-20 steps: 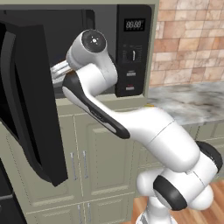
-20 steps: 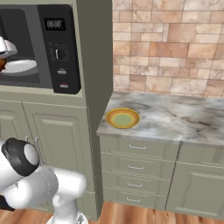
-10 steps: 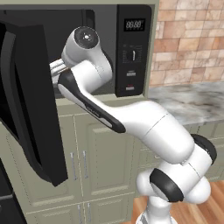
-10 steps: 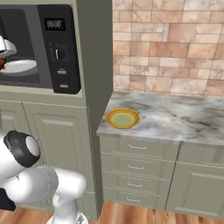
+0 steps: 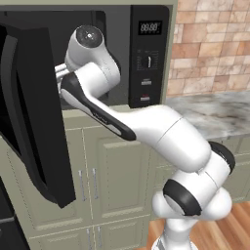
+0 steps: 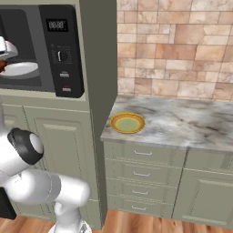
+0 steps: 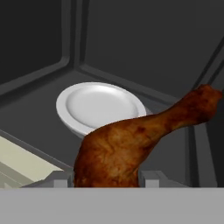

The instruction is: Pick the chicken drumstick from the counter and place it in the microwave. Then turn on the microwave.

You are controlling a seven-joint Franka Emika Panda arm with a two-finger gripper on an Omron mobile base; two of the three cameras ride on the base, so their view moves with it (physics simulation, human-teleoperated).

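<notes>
Hand view, nearest first: the gripper (image 7: 107, 178) clasps the bulbous end of the reddish-brown roasted chicken drumstick (image 7: 131, 146), its bone end pointing up and right. Beyond it the white round turntable plate (image 7: 98, 106) lies on the dark floor of the black built-in microwave (image 5: 146, 53). The left base view adds the open black door (image 5: 31, 112); the right base view adds the round yellow-green plate (image 6: 128, 123) on the grey-white marbled counter (image 6: 182, 125).
</notes>
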